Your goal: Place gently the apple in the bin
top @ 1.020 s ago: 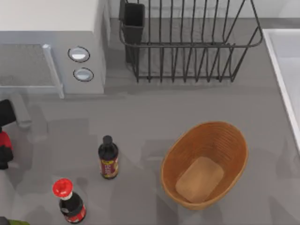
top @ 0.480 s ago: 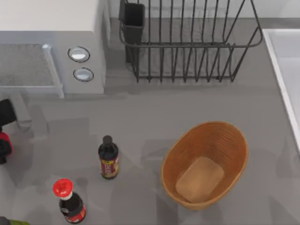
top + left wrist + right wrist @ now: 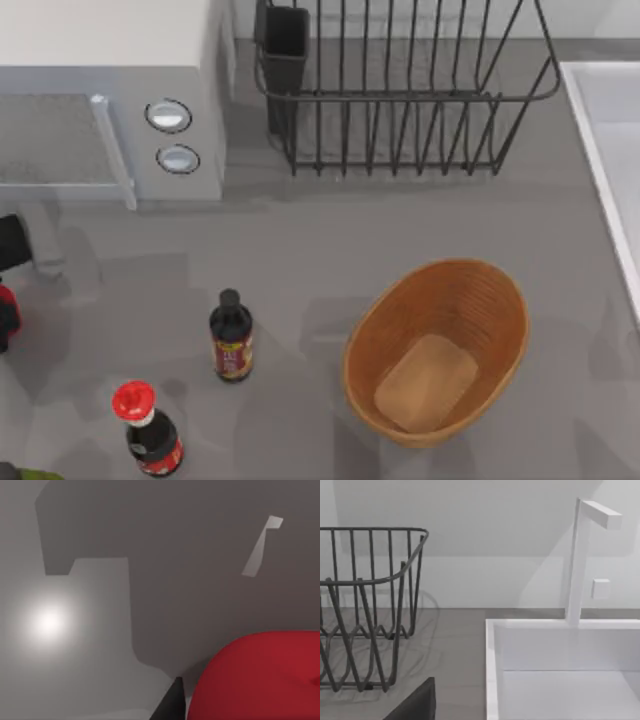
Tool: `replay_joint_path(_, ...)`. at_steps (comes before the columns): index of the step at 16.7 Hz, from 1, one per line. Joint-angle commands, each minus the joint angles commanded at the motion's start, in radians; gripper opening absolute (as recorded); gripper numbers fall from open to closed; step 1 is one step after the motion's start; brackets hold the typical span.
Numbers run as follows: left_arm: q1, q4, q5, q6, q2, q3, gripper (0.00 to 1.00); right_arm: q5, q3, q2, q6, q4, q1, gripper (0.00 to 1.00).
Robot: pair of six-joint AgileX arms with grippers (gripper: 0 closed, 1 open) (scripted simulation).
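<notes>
The red apple [image 3: 4, 312] peeks in at the table's far left edge, between the dark fingers of my left gripper [image 3: 6, 292], which is shut on it. In the left wrist view the apple [image 3: 260, 677] looms large and close, with a sliver of one black finger [image 3: 171, 706] beside it, above grey table. The bin [image 3: 437, 350], an oval orange-brown wicker basket with a tan bottom, stands empty right of the table's middle, far from the apple. My right arm is parked off to the right; a dark part of the right gripper [image 3: 415, 705] shows in its wrist view.
Two dark sauce bottles stand between apple and bin: a black-capped one [image 3: 231, 336] and a red-capped one [image 3: 148, 430]. A microwave [image 3: 110, 90] fills the back left, a black wire dish rack [image 3: 400, 90] the back middle, a white sink [image 3: 610, 170] the right edge.
My left gripper has drifted further left with the apple, so less of both shows at the table's edge. Bottles and bin have not moved.
</notes>
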State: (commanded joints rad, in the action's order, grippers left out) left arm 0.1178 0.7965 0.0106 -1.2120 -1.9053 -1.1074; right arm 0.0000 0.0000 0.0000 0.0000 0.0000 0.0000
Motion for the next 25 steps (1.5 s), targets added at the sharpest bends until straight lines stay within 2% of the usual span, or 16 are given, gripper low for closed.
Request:
replay_joint_path(6, 0.007, 0.239, 0.046, -0.045, 0.076, -0.091, 0.00, 0.000, 0.000, 0.000, 0.000, 0.000, 0.000, 1.00)
replay_joint_path(13, -0.015, 0.478, 0.013, -0.033, 0.170, -0.339, 0.00, 0.000, 0.000, 0.000, 0.000, 0.000, 0.000, 1.00)
replay_joint_path(17, -0.011, 0.543, -0.011, 0.011, 0.153, -0.416, 0.00, 0.000, 0.000, 0.000, 0.000, 0.000, 0.000, 1.00)
replay_joint_path(22, -0.010, 0.543, -0.010, 0.011, 0.153, -0.415, 0.00, 0.000, 0.000, 0.000, 0.000, 0.000, 0.000, 1.00)
replay_joint_path(25, -0.055, 0.555, -0.030, 0.070, 0.146, -0.427, 0.00, 0.000, 0.000, 0.000, 0.000, 0.000, 0.000, 1.00)
